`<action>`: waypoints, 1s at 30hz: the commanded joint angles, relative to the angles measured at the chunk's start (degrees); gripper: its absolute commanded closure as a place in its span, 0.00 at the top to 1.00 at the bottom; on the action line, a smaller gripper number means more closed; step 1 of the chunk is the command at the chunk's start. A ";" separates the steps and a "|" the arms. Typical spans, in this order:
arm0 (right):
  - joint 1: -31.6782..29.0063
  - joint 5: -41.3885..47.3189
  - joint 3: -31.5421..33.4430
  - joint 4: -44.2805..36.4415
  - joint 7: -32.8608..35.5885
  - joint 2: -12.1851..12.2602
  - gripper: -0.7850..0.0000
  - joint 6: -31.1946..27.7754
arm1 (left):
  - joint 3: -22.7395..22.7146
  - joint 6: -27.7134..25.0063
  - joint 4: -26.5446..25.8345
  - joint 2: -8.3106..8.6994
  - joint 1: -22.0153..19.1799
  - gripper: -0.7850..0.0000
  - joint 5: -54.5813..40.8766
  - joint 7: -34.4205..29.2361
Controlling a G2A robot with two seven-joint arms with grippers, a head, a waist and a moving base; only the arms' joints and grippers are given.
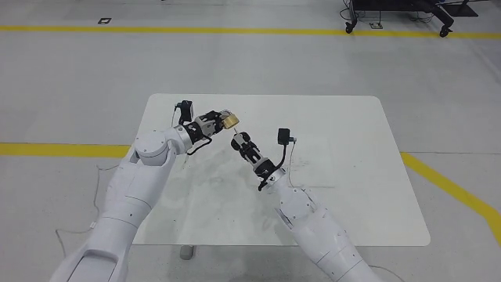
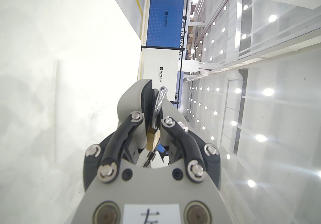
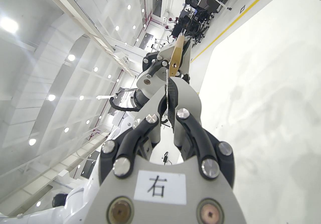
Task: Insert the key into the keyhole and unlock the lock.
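Observation:
My left gripper [image 1: 216, 120] is held above the table's middle and is shut on a brass padlock [image 1: 228, 119]. In the left wrist view the silver shackle [image 2: 160, 98] sticks out between the fingertips of the gripper [image 2: 156, 103], and the brass body [image 2: 152, 137] lies toward the palm. My right gripper [image 1: 239, 140] is just in front of the lock, shut on a thin silver key [image 3: 166, 90]. In the right wrist view the key's tip points at the keyhole end of the padlock [image 3: 176, 55], very close to it; I cannot tell whether they touch.
The white table [image 1: 337, 172] bears faint scuff marks around the arms. A black cable and connector [image 1: 283, 138] stick up from my right wrist. On the floor beyond the table run yellow lines [image 1: 235, 30], with carts and racks at the far wall.

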 commanded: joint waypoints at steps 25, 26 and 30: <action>1.47 3.15 -0.08 2.41 -0.01 -0.71 0.00 0.75 | 0.21 0.25 -2.59 0.20 1.01 0.00 3.54 1.66; 1.44 3.12 -0.07 2.36 0.07 -0.70 0.00 0.71 | 0.19 0.27 -2.62 0.20 1.02 0.00 3.55 1.67; 1.16 3.81 0.11 2.05 1.40 -0.64 0.00 0.57 | 0.06 0.30 -2.75 0.24 1.05 0.00 3.77 1.67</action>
